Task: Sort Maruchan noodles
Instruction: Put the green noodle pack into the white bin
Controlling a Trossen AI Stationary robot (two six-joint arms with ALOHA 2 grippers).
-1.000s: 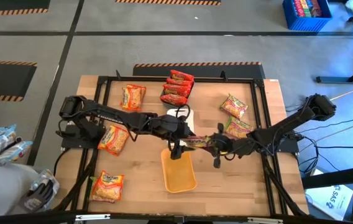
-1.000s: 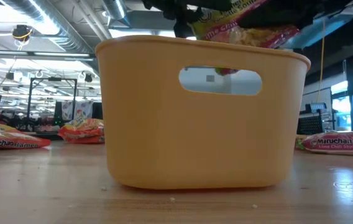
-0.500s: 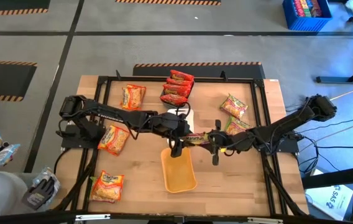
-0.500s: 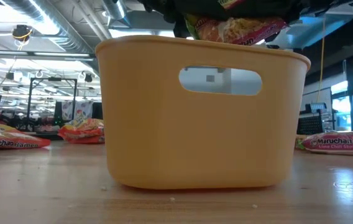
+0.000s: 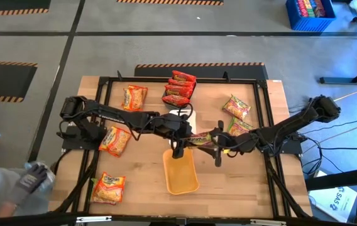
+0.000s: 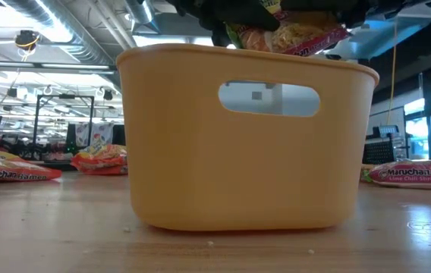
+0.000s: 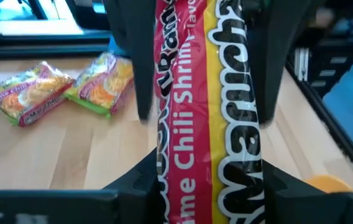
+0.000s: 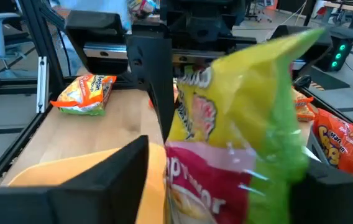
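Centrally, at the table's (image 5: 90, 85) middle, an orange-yellow tray (image 5: 181, 171) stood. Left gripper (image 5: 181, 139) reached in from nine o'clock, right gripper (image 5: 215, 145) from three; between them, above the tray's twelve o'clock end, hung a green-and-red lime chili shrimp packet (image 5: 198, 139). Left jaws were part closed on it, packet running between the fingers; right jaws stood wider, packet between them, grip uncertain. Other packets: red ones (image 5: 178, 88) at twelve, orange ones (image 5: 115, 139) toward nine, green-and-red ones (image 5: 236, 107) at two.
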